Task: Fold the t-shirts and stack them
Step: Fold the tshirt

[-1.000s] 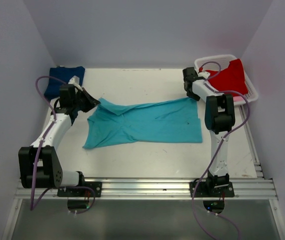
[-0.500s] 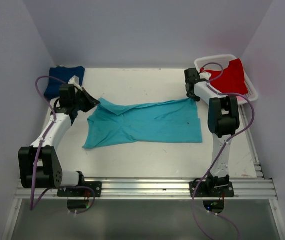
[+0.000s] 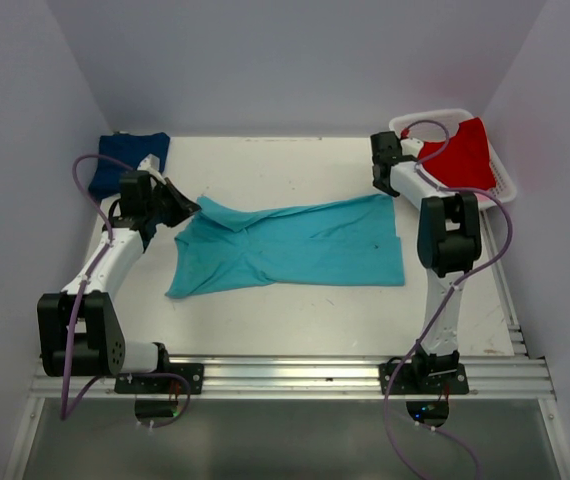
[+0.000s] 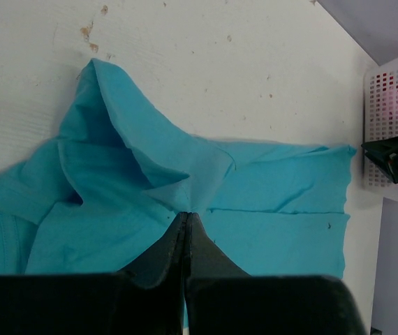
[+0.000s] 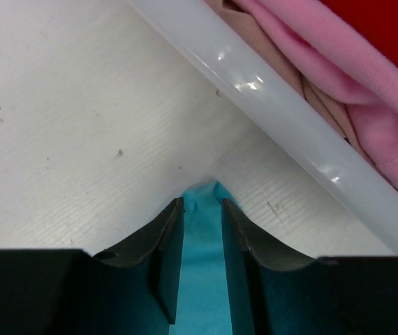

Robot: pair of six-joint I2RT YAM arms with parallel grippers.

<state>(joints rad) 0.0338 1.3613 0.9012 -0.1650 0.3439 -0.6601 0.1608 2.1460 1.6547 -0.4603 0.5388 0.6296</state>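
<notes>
Across the tabletop (image 3: 295, 320) the turquoise t-shirt (image 3: 305, 245) is being kept spread, between the white basket (image 3: 506, 186) being occupied by the red t-shirt (image 3: 460, 155) and the navy t-shirt (image 3: 125, 160). Its left edge is being pinched by the tightly closed left claw (image 4: 187, 217). Its right corner is being straddled by the right claw (image 5: 201, 202), close beside the basket rim; whether it is being gripped cannot be told.

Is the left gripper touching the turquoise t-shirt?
Touching. The left wrist view shows the left gripper shut on a raised fold of the turquoise t-shirt, with the cloth pinched at its tips.
</notes>
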